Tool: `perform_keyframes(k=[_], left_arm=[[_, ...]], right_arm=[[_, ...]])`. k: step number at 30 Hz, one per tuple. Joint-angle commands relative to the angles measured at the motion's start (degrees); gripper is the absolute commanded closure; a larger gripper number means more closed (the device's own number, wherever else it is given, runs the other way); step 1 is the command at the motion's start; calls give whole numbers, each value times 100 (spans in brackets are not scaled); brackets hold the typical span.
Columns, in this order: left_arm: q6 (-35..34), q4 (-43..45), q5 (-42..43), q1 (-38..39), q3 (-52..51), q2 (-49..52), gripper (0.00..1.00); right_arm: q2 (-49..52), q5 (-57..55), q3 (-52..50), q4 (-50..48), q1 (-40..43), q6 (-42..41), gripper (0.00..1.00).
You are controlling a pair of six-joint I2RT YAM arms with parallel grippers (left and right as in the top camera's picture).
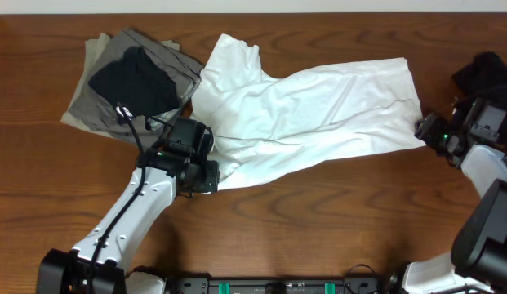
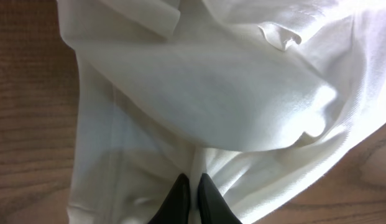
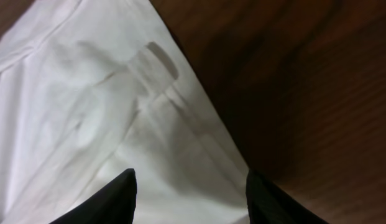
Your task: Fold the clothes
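White T-shirt [image 1: 318,106], soft and creased: left claw [image 2: 193,182] pinches it, right claw [image 3: 191,175] spread.

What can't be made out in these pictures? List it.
- Overhead: left gripper's grip, hidden under its wrist; only the left wrist view shows it shut on the shirt.
- Overhead: grey garment, partly under the black garment.
- Overhead: dark cloth, cut off by the right edge.
- Right wrist: whether the open right gripper touches the shirt; the bottom edge cuts its fingers.
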State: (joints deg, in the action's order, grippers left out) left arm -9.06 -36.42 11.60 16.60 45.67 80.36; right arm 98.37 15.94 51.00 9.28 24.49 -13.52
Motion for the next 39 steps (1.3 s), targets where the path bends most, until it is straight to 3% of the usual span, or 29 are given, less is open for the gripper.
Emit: perform_keyframes(k=[1, 5, 7, 10, 19, 34, 36, 38, 39], left_arm=[[74, -39, -120, -31, 9, -20, 94], [90, -44, -234, -31, 9, -20, 94], [90, -46, -234, -31, 9, -20, 94], [90, -46, -332, -31, 9, -20, 94], [94, -216, -756, -31, 9, -20, 94], [87, -693, -1375, -33, 9, -20, 94], [90, -654, -1427, -33, 9, -20, 86], [90, -597, -1425, -72, 11, -22, 53], [90, -581, -1425, -92, 11, -26, 45]], right_arm=[[457, -114, 68, -61, -50, 203, 47], [772, -66, 68, -31, -52, 201, 59], [787, -22, 68, 39, -52, 201, 79], [704, -50, 70, 96, -26, 199, 99], [2, -1318, 72, 588, 492, -426, 99], [-203, -1668, 72, 1104, 621, -472, 99], [-203, -1707, 72, 1191, 621, -472, 98], [-205, -1725, 72, 1239, 621, -470, 84], [-205, -1722, 72, 1246, 621, -470, 78]])
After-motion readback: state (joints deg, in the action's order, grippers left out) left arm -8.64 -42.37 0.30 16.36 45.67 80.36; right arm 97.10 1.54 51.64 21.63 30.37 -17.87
